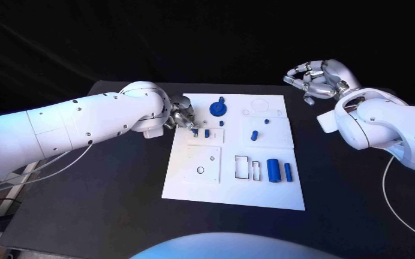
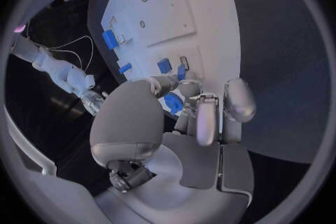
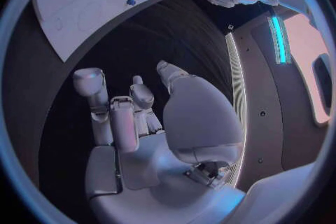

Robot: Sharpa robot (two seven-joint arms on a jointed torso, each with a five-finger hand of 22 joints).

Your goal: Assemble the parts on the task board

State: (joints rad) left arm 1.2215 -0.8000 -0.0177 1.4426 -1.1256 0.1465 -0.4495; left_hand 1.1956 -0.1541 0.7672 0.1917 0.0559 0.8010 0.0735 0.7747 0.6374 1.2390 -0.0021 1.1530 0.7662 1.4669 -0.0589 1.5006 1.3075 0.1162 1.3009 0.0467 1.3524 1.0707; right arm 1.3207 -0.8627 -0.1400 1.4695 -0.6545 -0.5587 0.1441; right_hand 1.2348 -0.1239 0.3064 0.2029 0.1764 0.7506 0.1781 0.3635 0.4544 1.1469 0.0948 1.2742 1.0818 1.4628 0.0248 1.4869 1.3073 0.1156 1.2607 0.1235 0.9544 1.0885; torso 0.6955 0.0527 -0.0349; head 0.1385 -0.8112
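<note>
Black table (image 1: pixel 104 211), white task board (image 1: pixel 207 196). Left hand (image 1: pixel 182 118) pinches a small blue part (image 2: pixel 173 103) at board's far-left; right hand (image 1: pixel 318 81) empty, fingers loosely curled. Risk: misaligned part slips during insertion.

The head camera looks steeply down on the task board (image 1: pixel 233 151) from above. Each wrist camera sits close behind its own hand; both also catch the board.

The task board (image 1: pixel 195 187) lies mid-table (image 1: pixel 104 211). The left hand (image 1: pixel 182 117) sits over its left edge; the right hand (image 1: pixel 318 81) hangs off its right, apart.
</note>
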